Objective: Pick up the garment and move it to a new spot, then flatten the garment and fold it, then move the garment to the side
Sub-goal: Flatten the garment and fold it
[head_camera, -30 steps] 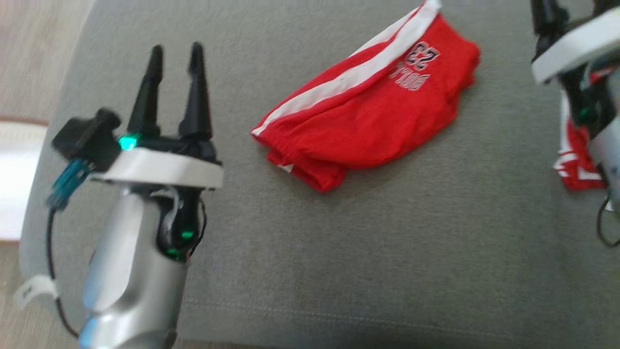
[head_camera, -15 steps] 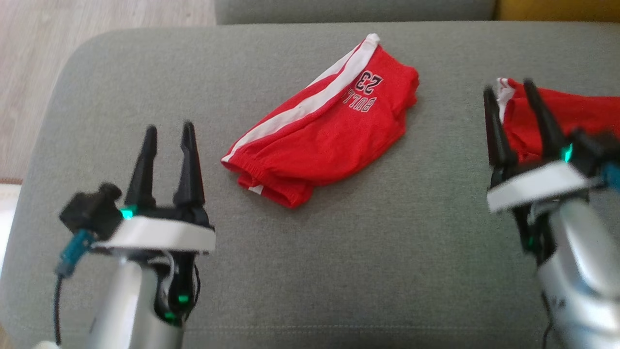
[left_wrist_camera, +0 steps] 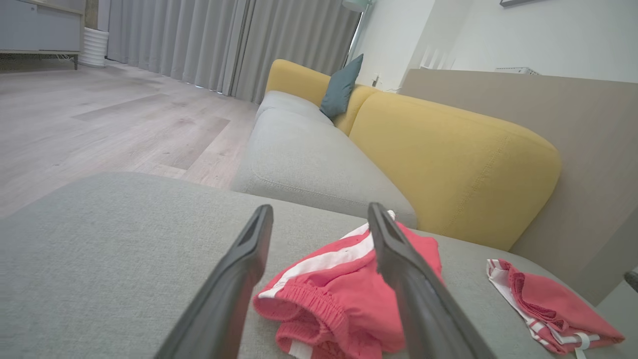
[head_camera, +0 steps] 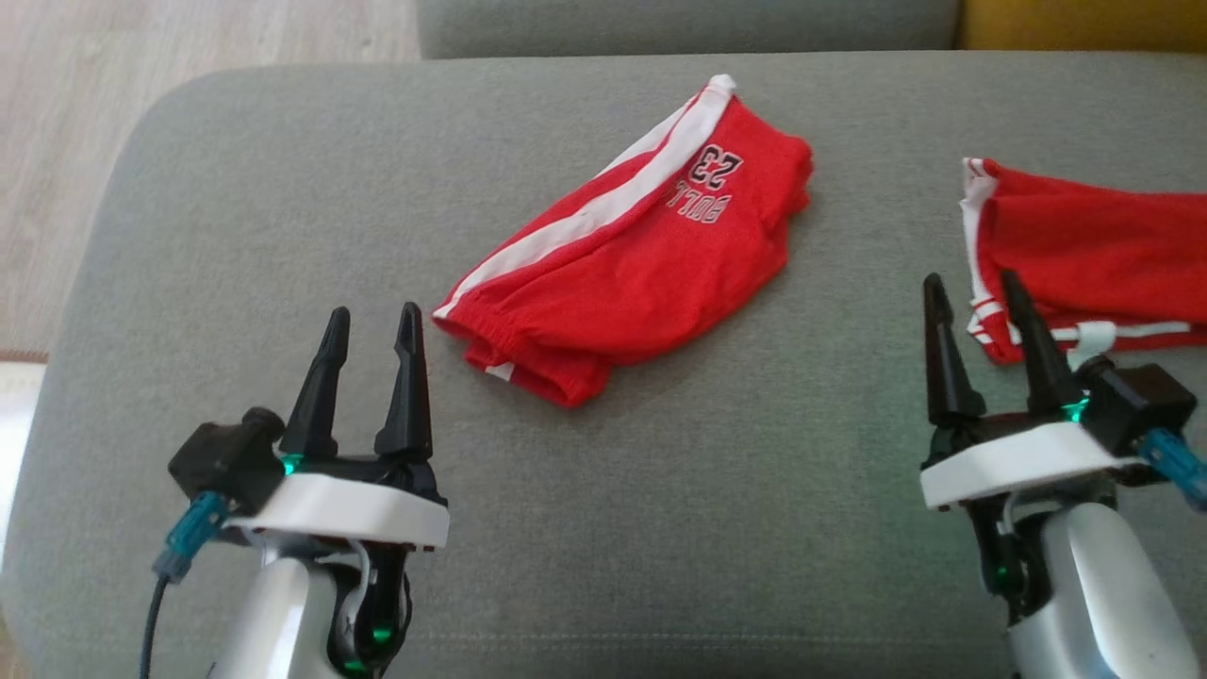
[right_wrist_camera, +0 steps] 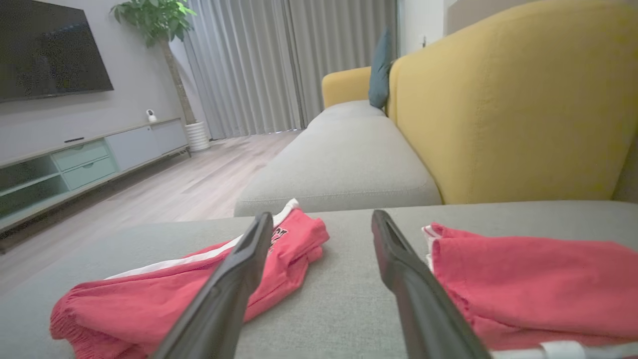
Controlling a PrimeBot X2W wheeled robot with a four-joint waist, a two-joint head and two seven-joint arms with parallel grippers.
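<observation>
Our shorts lay bunched in the middle of the gray cushion. Our left gripper hung near them, fingers spread, holding nothing. Our right gripper, spread too, hung beside another red cloth.

The shorts lie near the middle of the seat cushion, toward its far side. A second garment lies on the same cushion to the right, well apart from the shorts. The left gripper stands before the shorts, a little to their left. The right gripper stands near the second garment's near left corner. Behind the cushion is another sofa seat, and the floor is on the left.
</observation>
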